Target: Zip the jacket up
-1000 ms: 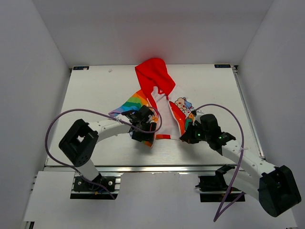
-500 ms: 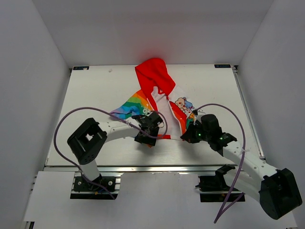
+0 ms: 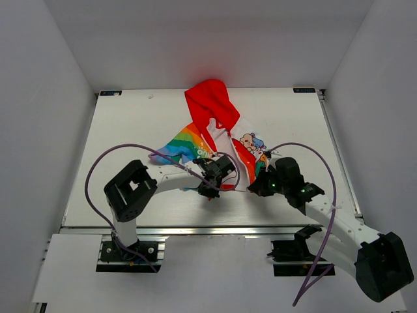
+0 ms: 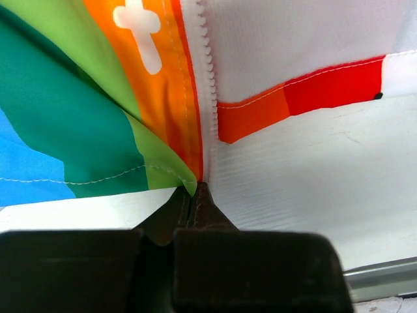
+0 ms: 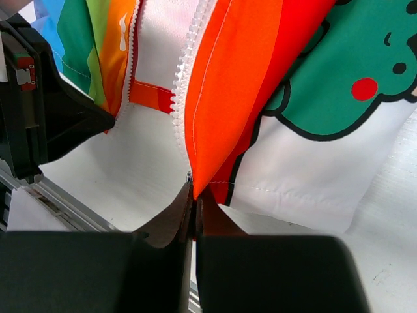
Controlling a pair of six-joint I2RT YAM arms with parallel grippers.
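The jacket lies open on the counter, front upward, in the middle of the overhead view; its red hood points toward the top of the frame and its hem toward the arms at the bottom.

The left hand is closed, its tips pinching the lowest corner of the rainbow panel, right where that panel's zipper teeth run out at the hem; the fabric rises from the tips in a small peak, so I judge the corner is lifted a little off the counter.

The right hand is closed too, clamped on the bottom point of the orange-edged panel, with its row of teeth climbing away toward the top of its own view.

Each hand holds the foot of one zipper half, and that looks deliberate; the two ends have to meet at the hem before anything can be zipped. In the overhead view the hands sit near each other at the lower edge of the jacket, but apart; white lining shows between the panels, and the right wrist view shows the gap between the two rows of teeth.

I cannot make out the slider or the pin in any view; which side carries it I cannot tell. The zip is not yet started; the joining of the ends is the step in hand.
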